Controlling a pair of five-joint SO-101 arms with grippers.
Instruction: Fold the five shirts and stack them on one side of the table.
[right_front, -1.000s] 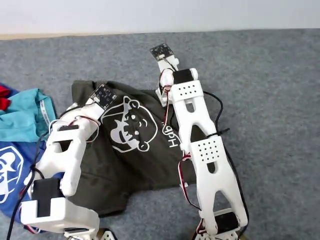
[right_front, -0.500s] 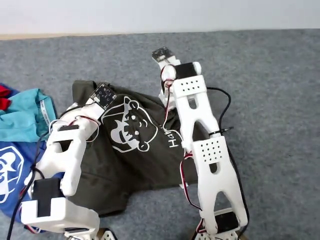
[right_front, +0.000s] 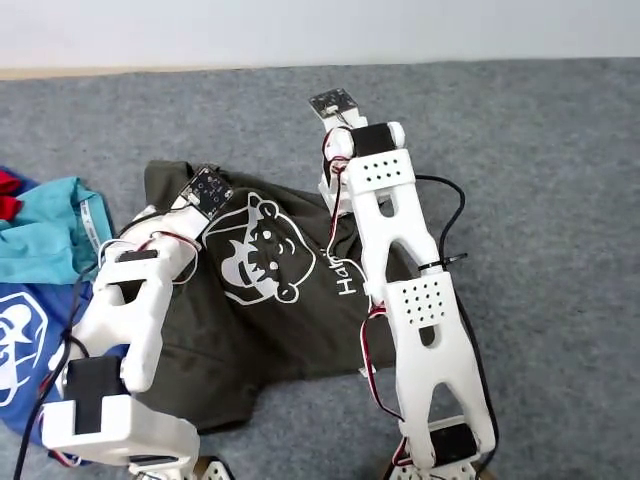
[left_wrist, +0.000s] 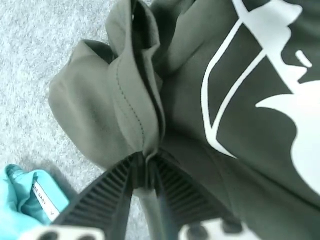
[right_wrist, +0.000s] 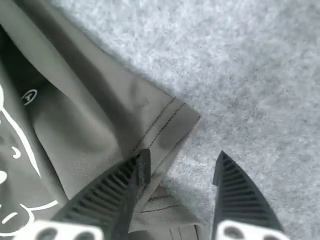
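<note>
Folding of the dark shirt is judged to be at the grasping step. The shirt is spread print-up on the table. One bunched sleeve is clamped by the left gripper. At the opposite sleeve, the right gripper is held fingers apart, the hem beside one finger; closure on it is required next.

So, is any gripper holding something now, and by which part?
The left gripper is shut on the dark green shirt, pinching a bunched fold at its edge. The right gripper is open over a sleeve hem, holding nothing.
</note>
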